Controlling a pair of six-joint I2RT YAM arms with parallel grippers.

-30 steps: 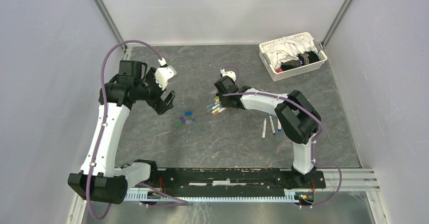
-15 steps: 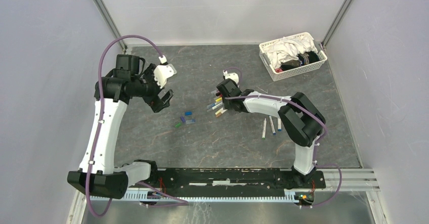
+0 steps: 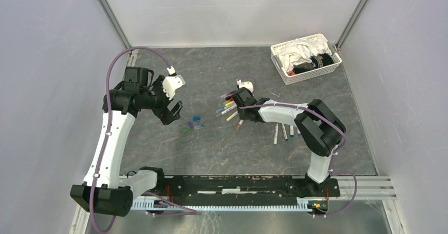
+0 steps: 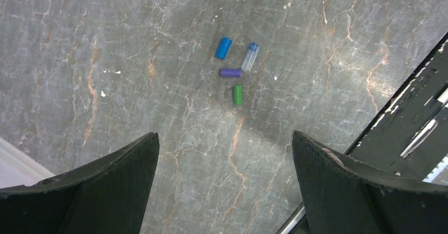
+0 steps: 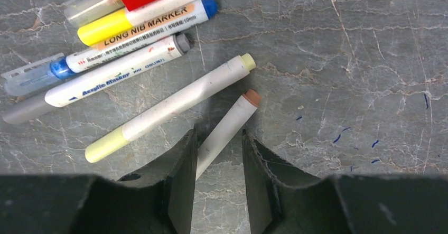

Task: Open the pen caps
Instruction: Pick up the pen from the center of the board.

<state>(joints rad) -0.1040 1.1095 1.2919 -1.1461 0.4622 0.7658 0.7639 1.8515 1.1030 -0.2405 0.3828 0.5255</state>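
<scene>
Right wrist view shows the right fingers [image 5: 182, 165] standing on both sides of one white pen [image 5: 232, 119]. There is a little gap, so they look loose and are not squeezing it yet. This pen lies flat on the table [image 5: 343, 59], on a slant. Its brown end [image 5: 252, 97] points up and to the right, away from the fingers. Its other end is hidden under them. A pale yellow pen [image 5: 174, 104] lies just beside it.

The left fingers [image 4: 121, 176] hang wide apart over four loose pen caps [image 4: 231, 72], holding nothing. So I think some caps are off already. The pile of pens [image 5: 142, 25] nearby seems to have red, yellow and blue caps on, so much is left.
</scene>
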